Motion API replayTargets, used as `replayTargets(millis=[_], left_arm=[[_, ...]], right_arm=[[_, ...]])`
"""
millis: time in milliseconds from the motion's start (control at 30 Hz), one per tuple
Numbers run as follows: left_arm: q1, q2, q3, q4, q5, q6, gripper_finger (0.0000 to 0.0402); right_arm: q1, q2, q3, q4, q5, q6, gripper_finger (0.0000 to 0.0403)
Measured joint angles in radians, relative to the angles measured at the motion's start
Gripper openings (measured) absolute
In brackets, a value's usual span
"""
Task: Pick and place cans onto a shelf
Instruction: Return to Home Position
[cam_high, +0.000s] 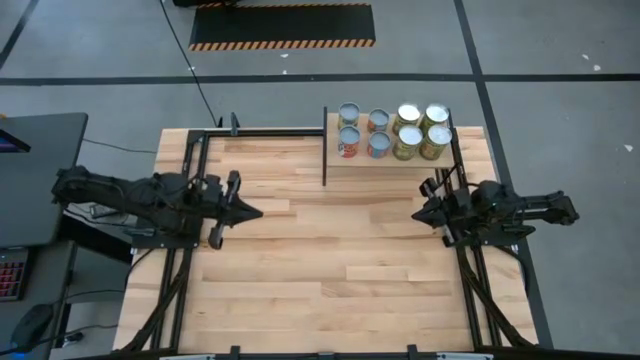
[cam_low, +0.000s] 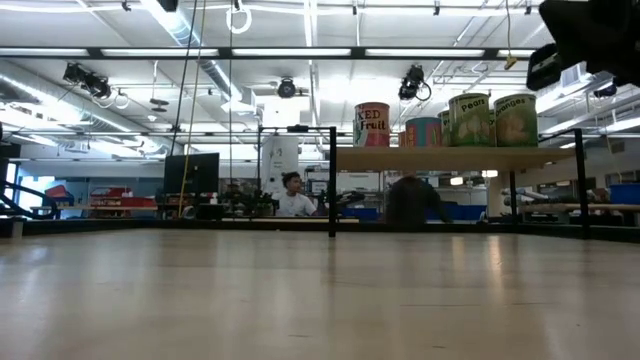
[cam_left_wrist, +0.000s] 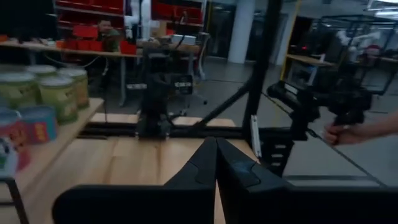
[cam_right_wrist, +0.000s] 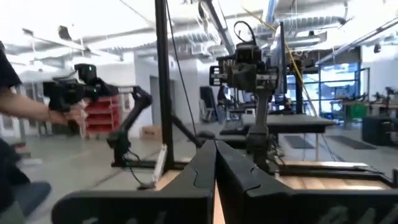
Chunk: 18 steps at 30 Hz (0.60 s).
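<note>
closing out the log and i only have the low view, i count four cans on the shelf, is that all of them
observer: No, the high view shows eight cans on the shelf, two rows of four.
operator: where's the left arm
observer: The left gripper hangs over the left half of the table, clear of the shelf.
operator: fingers
observer: Shut and empty on both; the right gripper waits near the table's right side.

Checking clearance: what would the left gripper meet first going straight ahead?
Likely the right gripper, facing the left gripper across the tabletop; the shelf sits off that line.
</note>
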<state>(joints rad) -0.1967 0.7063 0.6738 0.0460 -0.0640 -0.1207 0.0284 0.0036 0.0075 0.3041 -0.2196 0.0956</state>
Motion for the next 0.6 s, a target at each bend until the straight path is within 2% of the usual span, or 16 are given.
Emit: replayTargets(millis=[100, 233, 600], left_arm=[[-0.019, -0.072, -0.094, 0.022, -0.002, -0.002, 0.0009], [-0.014, -0.195, -0.171, -0.055, -0.007, 0.000, 0.0012], [-0.015, -0.707, -0.512, -0.070, 0.084, 0.054, 0.0014]], right_arm=[[0.000, 0.005, -0.001, -0.038, 0.015, -0.034, 0.0016], [0.000, 0.006, -0.001, -0.108, 0.063, -0.036, 0.0016], [0.000, 0.011, -0.001, -0.111, 0.063, -0.038, 0.0016]])
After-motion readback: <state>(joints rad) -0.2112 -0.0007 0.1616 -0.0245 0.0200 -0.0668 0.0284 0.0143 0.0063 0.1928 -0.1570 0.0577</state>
